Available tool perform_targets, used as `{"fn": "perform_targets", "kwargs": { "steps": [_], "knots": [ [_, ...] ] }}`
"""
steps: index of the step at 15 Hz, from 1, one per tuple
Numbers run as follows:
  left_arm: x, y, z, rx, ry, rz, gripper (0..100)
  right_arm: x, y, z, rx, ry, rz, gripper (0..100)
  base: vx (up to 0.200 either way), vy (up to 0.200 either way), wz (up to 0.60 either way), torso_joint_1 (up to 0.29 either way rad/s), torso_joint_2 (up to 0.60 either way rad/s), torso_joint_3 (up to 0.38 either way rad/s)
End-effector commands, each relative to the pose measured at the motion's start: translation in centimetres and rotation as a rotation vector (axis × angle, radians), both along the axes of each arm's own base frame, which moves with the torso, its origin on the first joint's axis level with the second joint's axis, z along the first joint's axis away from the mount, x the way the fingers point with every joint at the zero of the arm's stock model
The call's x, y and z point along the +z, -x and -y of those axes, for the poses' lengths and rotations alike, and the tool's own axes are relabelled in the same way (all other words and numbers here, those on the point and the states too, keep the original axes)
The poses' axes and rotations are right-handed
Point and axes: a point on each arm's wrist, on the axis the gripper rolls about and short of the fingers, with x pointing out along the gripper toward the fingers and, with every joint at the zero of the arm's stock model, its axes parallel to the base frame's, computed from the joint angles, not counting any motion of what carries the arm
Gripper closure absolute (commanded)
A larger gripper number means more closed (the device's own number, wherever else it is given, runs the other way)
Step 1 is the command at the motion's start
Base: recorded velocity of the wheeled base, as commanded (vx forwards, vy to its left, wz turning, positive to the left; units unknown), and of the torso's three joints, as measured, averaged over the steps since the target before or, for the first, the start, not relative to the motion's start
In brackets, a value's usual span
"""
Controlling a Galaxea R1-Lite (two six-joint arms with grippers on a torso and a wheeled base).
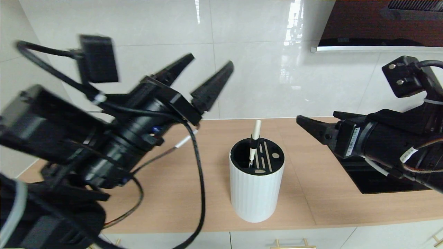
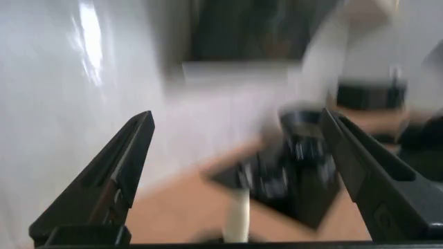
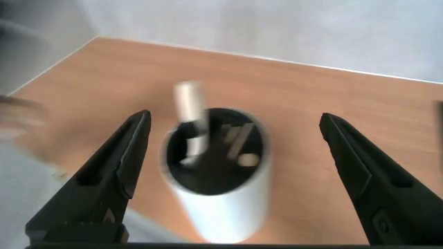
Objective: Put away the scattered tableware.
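Utensil (image 1: 256,129) is standing in holder (image 1: 256,193), frame centre. Left hand (image 1: 210,59) and right hand (image 3: 234,117) are gaping empty; probably best lifting straight clear.

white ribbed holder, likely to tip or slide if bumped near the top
The white ribbed holder is taller than wide, so a high push would probably tip it. On the smooth wooden counter, a low push likely slides it instead.
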Motion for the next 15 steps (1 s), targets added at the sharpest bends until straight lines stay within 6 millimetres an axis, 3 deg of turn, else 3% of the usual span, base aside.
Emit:
{"fn": "perform_targets", "kwargs": {
  "steps": [1, 2, 5, 8, 10, 11, 13, 15],
  "knots": [
    [3.9, 7.3, -7.6, 0.11, 0.085, 0.103, 0, 0.4, 1.8, 4.8, -0.126, -0.034, 0.045, 0, 0.0, 0.0, 0.0, 0.0, 0.0, 0.0],
    [3.4, 9.0, -8.8, 0.125, 0.074, 0.074, 0, 0.0, 2.9, 6.3, -0.162, -0.041, 0.054, 0, 0.0, 0.0, 0.0, 0.0, 0.0, 0.0],
    [1.1, 16.5, -13.2, 0.19, 0.034, -0.049, 0, -3.0, 7.7, 11.9, -0.34, -0.068, 0.083, 0, 0.0, 0.0, 0.0, 0.0, 0.0, 0.0],
    [-0.9, 23.5, -15.9, 0.255, 0.019, -0.143, 0, -2.9, 11.8, 14.0, -0.435, -0.104, 0.194, 0, 0.0, 0.0, 0.0, 0.0, 0.0, 0.0],
    [-2.6, 25.8, -16.5, 0.32, 0.011, -0.168, 0, -3.4, 14.1, 14.4, -0.436, -0.062, 0.218, 0, 0.0, 0.0, 0.0, 0.0, 0.0, 0.0],
    [-3.8, 27.5, -16.7, 0.358, 0.017, -0.157, 0, -4.1, 16.5, 14.7, -0.383, 0.003, 0.251, 0, 0.0, 0.0, 0.0, 0.0, 0.0, 0.0],
    [-5.5, 29.1, -16.7, 0.399, 0.016, -0.148, 0, -5.6, 19.5, 14.9, -0.259, 0.051, 0.279, 0, 0.0, 0.0, 0.0, 0.0, 0.0, 0.0],
    [-5.1, 29.1, -16.8, 0.461, 0.077, -0.108, 0, -7.1, 21.7, 15.1, -0.223, 0.074, 0.303, 0, 0.0, 0.0, 0.0, 0.0, 0.0, 0.0]
  ]
}}
